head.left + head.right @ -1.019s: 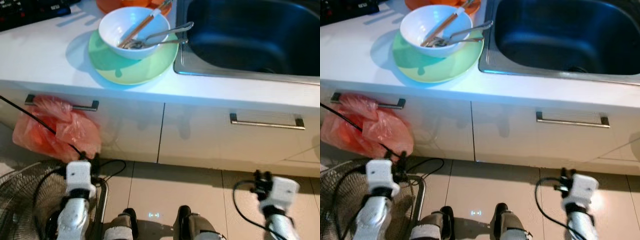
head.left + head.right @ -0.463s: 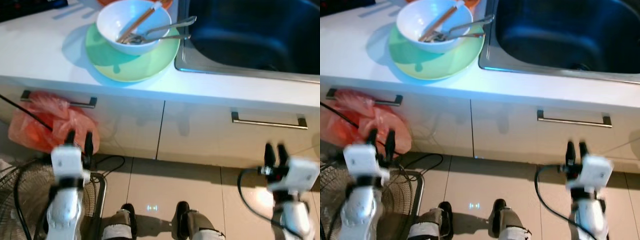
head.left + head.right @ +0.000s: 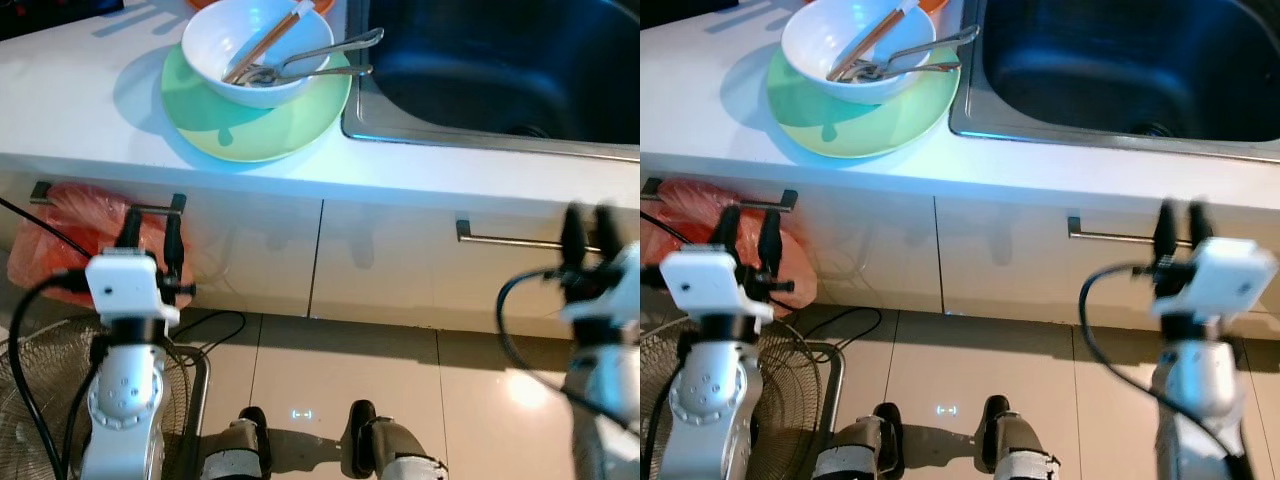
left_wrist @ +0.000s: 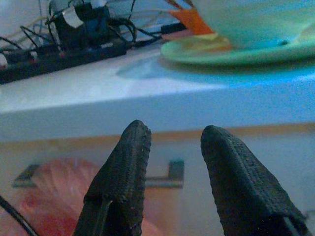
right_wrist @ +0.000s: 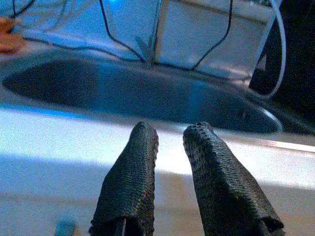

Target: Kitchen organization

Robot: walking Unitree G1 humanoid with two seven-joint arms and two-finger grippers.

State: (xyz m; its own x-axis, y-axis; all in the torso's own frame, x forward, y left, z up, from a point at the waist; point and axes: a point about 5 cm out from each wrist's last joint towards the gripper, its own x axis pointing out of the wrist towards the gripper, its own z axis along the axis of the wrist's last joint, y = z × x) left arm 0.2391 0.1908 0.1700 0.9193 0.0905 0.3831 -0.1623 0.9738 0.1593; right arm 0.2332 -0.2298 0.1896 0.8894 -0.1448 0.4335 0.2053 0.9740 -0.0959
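Observation:
A white bowl (image 3: 255, 48) holding chopsticks (image 3: 268, 40) and metal utensils (image 3: 325, 58) sits on a green plate (image 3: 255, 120) on the white counter (image 3: 80, 100), just left of the dark steel sink (image 3: 500, 60). My left gripper (image 3: 148, 228) is open and raised in front of the left drawer, below the plate. In the left wrist view its fingers (image 4: 123, 177) point at the counter edge, with the plate (image 4: 231, 49) above. My right gripper (image 3: 588, 228) is open and held before the right drawer, blurred. In the right wrist view its fingers (image 5: 133, 177) point towards the sink (image 5: 123, 93).
A red plastic bag (image 3: 70, 240) hangs from the left drawer handle (image 3: 110, 205). A floor fan (image 3: 40, 390) with cables stands at lower left. The right drawer has a long bar handle (image 3: 510, 240). A black power strip (image 4: 64, 46) with cables lies at the counter's back.
Both arms have risen from a little lower to drawer-front height, fingers pointing up at the counter edge. The camera has shifted slightly; the bowl and plate have not moved.

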